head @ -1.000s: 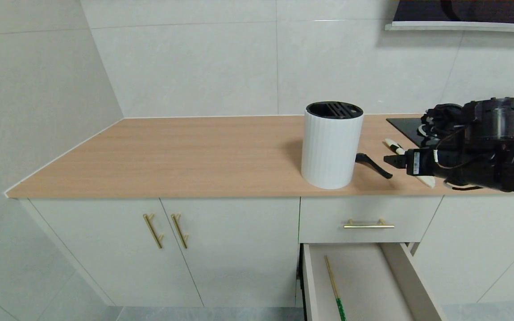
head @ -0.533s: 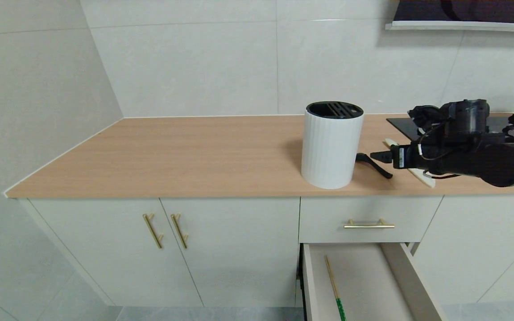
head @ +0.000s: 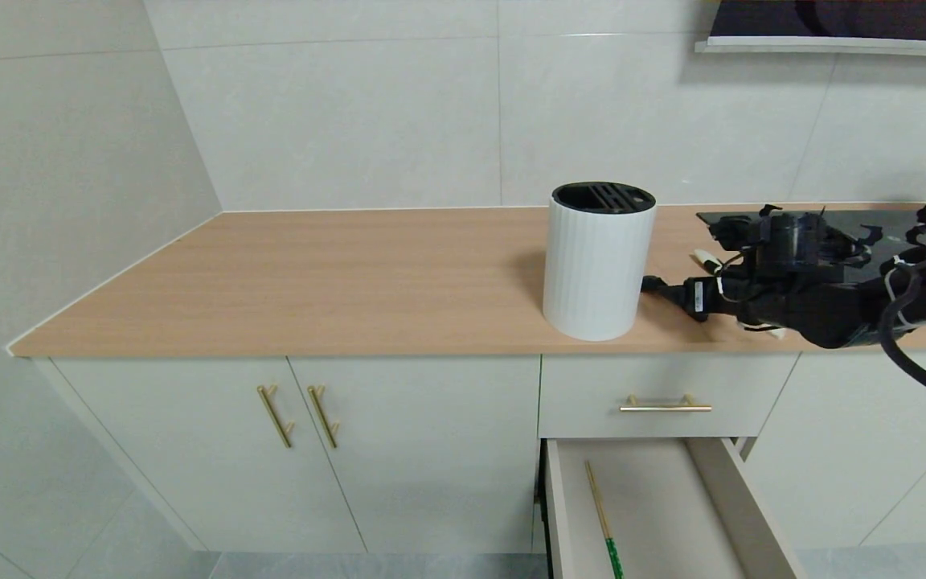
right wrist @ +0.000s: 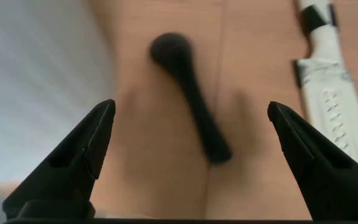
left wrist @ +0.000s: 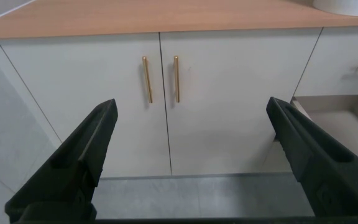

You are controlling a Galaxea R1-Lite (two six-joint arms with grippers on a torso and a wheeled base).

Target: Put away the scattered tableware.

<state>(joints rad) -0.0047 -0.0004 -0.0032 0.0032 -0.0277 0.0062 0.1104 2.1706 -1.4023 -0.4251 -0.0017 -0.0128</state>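
At the left of the scene, we see the left hand point(left wrist: 190, 106) low in front of the pale cabinet doors point(left wrist: 160, 118) with their gold bar handles, its fingers spread wide and nothing between them. In the head view, the wooden worktop point(head: 350, 273) runs across the middle of the frame. Right of centre on it stands a white ribbed holder point(head: 598, 265), upright, with a black slotted top. Just to the right of the holder's base, a black utensil point(right wrist: 197, 115) with a rounded end lies flat on the wood; we cannot tell what kind of utensil it is. The right hand point(right wrist: 189, 106) sits low over it, fingers wide apart, one on either side of the utensil and gripping nothing. Farther right, a white knife point(right wrist: 331, 93) with a black band on its handle lies on the worktop, close to the utensil without touching it. Behind it, toward the right edge of the frame, is a black cooktop point(head: 732, 225). At the lower right, beneath a shut drawer front, an open drawer point(head: 724, 490) holds a pair of chopsticks point(head: 601, 511) with green ends, lying along its left side.
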